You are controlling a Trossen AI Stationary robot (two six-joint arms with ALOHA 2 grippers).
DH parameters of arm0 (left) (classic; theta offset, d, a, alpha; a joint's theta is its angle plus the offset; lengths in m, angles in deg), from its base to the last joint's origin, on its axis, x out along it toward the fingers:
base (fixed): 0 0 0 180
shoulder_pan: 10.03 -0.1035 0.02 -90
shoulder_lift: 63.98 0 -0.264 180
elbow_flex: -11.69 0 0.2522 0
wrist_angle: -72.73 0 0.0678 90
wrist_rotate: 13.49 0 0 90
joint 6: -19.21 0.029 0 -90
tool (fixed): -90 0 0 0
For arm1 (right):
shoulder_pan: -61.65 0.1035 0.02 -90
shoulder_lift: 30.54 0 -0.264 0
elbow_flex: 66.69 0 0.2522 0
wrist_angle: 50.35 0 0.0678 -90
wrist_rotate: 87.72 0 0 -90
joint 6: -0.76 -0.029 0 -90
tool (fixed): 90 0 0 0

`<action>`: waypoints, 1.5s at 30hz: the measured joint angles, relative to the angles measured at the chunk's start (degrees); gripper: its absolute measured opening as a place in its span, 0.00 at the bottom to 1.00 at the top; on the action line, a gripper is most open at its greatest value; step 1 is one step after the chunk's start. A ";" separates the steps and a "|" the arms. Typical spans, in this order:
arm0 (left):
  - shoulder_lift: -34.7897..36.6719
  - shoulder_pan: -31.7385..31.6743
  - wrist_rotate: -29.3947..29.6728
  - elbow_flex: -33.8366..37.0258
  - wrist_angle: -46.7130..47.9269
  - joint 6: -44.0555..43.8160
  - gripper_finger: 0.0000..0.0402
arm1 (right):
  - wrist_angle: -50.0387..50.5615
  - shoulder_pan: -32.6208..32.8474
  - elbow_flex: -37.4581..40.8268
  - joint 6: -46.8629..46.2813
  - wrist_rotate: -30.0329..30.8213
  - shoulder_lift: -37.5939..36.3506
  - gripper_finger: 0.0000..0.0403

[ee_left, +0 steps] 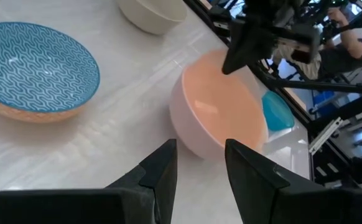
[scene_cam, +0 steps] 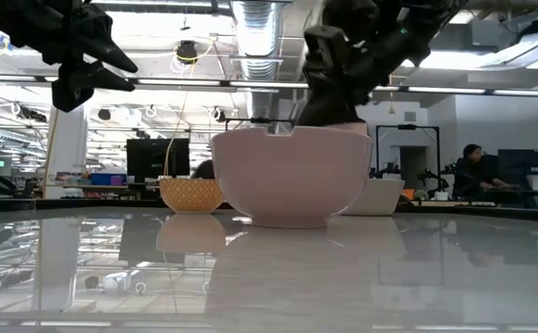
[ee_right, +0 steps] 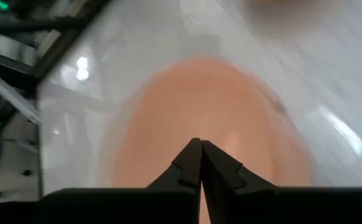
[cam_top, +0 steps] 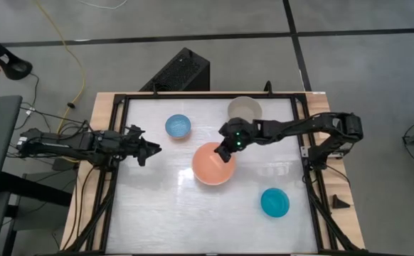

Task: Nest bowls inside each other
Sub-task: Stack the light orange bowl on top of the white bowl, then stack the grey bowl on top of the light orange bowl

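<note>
The salmon-pink bowl (cam_top: 213,169) (ee_left: 221,109) stands upright on its base at the table's middle, with nothing in it. My right gripper (cam_top: 223,153) (ee_right: 200,144) is shut right over its far-right rim, slanting down into it. A light blue bowl (cam_top: 178,126) sits far left of it, a grey-beige bowl (cam_top: 245,108) at the far edge and a teal bowl (cam_top: 274,203) near right. My left gripper (cam_top: 152,151) (ee_left: 199,146) hovers open at the table's left, pointing toward the pink bowl. My right gripper's shut fingers (ee_right: 187,163) come slanting down from the table's right at the pink bowl's far-right rim (ee_left: 226,62). Nothing shows between them. Whether they touch the rim or the inner wall, I cannot tell. The bowl stands on the table.
A black frame (cam_top: 118,114) runs round the white tabletop. Bare tabletop lies in the near-left part (cam_top: 157,213). In the low view a person (scene_cam: 477,171) sits in the room behind the table.
</note>
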 joint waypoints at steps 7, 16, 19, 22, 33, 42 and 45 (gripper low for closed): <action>0.00 0.00 0.72 0.00 -0.20 0.87 0.31 | 2.54 -1.23 0.00 0.57 -0.41 -0.06 0.05; 0.02 0.00 -0.07 0.00 -0.35 1.51 0.31 | 5.31 -5.99 -1.10 -0.30 3.68 -5.02 0.09; 0.02 0.00 -0.22 0.00 -0.43 1.51 0.31 | 9.84 -9.98 -1.74 -0.35 13.13 -7.82 0.10; 0.02 0.00 -0.22 0.00 -0.52 1.45 0.31 | 13.72 -15.56 -1.73 -0.37 18.62 -8.88 0.10; 0.02 0.00 -0.31 0.00 -0.48 -0.70 0.31 | 19.57 -33.32 -1.71 5.98 17.46 -5.91 0.29; 0.02 -0.02 -0.23 0.00 -0.28 -0.83 0.31 | 26.21 -38.55 -1.70 8.12 18.71 -5.61 0.53; 0.00 -0.02 0.97 0.00 -0.07 -1.05 0.31 | 26.07 -39.27 -0.87 8.13 18.75 -5.61 0.55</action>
